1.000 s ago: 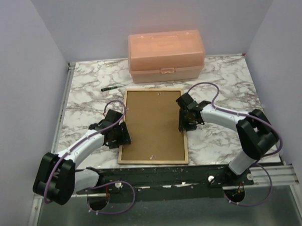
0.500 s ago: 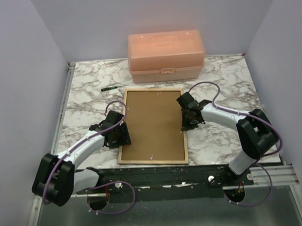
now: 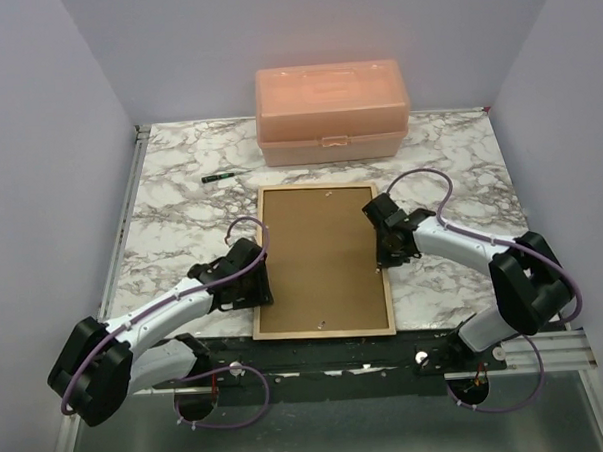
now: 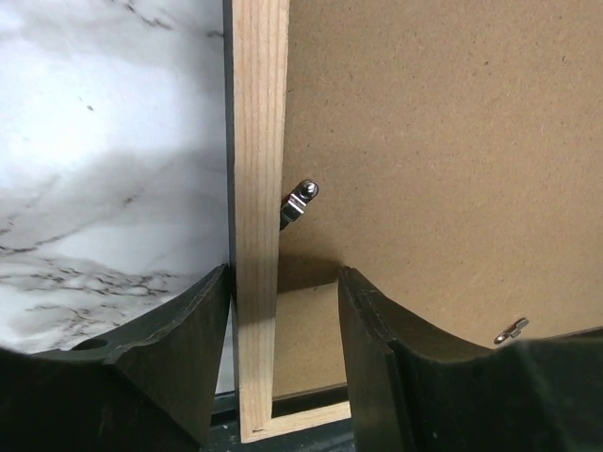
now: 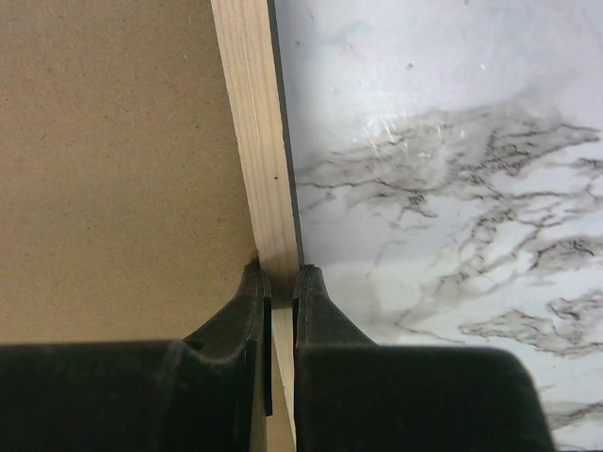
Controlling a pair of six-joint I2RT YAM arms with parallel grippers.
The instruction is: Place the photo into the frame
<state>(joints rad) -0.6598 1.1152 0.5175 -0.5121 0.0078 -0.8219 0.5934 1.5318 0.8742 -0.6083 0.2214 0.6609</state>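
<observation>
surface: marble-pattern table [image 3: 170, 192] | lying on it: frame [image 3: 324, 332] back-up, peach box [image 3: 332, 113] at far edge, dark pen [image 3: 216, 177]

Photo perhaps beneath backing panel [image 3: 320, 257]

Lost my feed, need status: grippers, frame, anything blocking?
Left gripper open, straddling frame left rail. Right gripper shut, tips on right rail. Backing panel covers frame's back; photo not in view.
</observation>
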